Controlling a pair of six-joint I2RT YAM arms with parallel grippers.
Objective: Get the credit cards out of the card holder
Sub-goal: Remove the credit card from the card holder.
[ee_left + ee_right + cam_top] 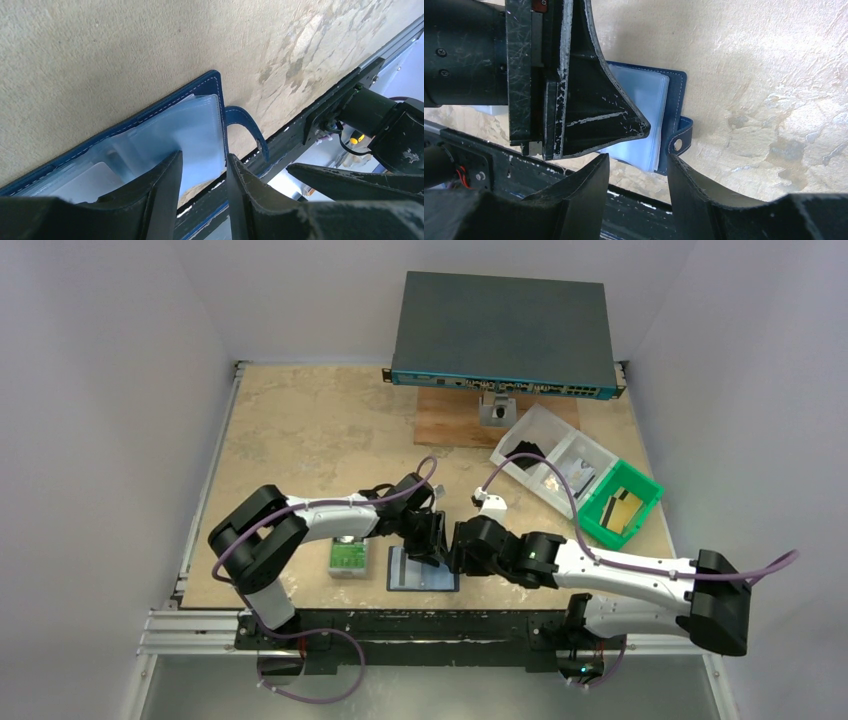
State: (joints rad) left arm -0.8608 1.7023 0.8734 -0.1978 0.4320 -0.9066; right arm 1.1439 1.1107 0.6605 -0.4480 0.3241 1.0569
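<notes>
On the table (300,430), at the middle of its near edge, the opened card holder (412,581) was laid flat, partly covered by the left gripper. The left gripper (204,157) was held apart over the clear sleeves, and the right gripper (638,161) was likewise apart and empty. Credit cards (622,508) were seen in the green bin (655,490) at the right; any cards inside the sleeves could not be made out.

Overhead view, wrist close-ups sharing card holder (190,125)

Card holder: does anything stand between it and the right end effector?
Partly: the left end effector sits over the card holder, ahead of the right end effector; only the snap tab side lies uncovered.
</notes>
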